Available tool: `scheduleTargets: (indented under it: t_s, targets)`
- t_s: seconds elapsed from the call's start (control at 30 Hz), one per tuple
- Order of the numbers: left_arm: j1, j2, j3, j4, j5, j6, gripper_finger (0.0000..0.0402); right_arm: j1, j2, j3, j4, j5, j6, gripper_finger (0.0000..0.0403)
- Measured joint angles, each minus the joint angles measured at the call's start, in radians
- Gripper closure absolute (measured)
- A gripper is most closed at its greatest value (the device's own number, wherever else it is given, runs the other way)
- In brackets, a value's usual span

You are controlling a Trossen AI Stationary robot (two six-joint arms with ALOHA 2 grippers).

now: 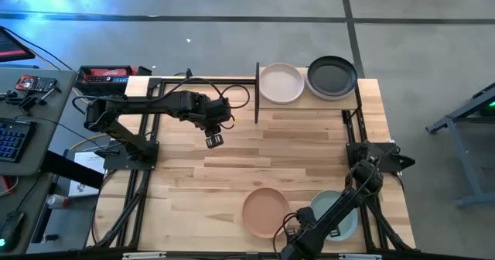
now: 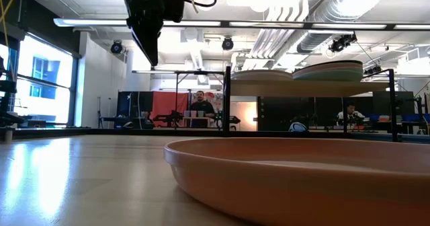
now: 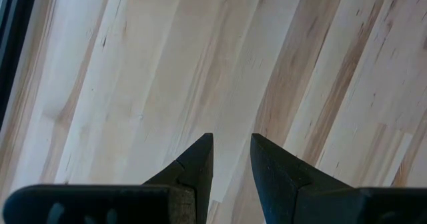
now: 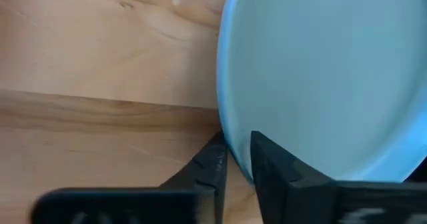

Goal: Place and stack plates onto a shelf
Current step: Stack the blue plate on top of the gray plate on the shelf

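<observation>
The plank-striped wooden desk (image 1: 232,175) fills mid-frame in the high view, grey floor around it. The shelf (image 1: 309,97) at upper centre-right carries a white plate (image 1: 281,83) and a black plate (image 1: 332,76). At lower centre lie a terracotta plate (image 1: 265,211) and a teal plate (image 1: 340,213). The right end effector (image 4: 233,159) straddles the teal rim, narrowly spread. The left end effector (image 1: 214,140) hangs spread over bare wood.

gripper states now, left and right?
Left gripper: open, empty, above the table.
Right gripper: fingers astride the teal plate's rim; grip cannot be told.
</observation>
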Motion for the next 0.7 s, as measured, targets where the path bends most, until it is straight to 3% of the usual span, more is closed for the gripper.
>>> scheduleTargets:
  t_s: [0.13,0.3,0.7]
  targets:
    - [0.000,0.000,0.000,0.000,0.000,0.000,0.0312,-0.006,0.001,0.000,0.002,-0.023,-0.008,0.0397]
    - [0.000,0.000,0.000,0.000,0.000,0.000,0.0312,-0.011,-0.008,0.000,0.005,-0.044,-0.011,0.0400]
    - [0.000,0.000,0.000,0.000,0.000,0.001,0.0312,-0.017,-0.120,0.001,-0.047,0.107,0.089,0.0402]
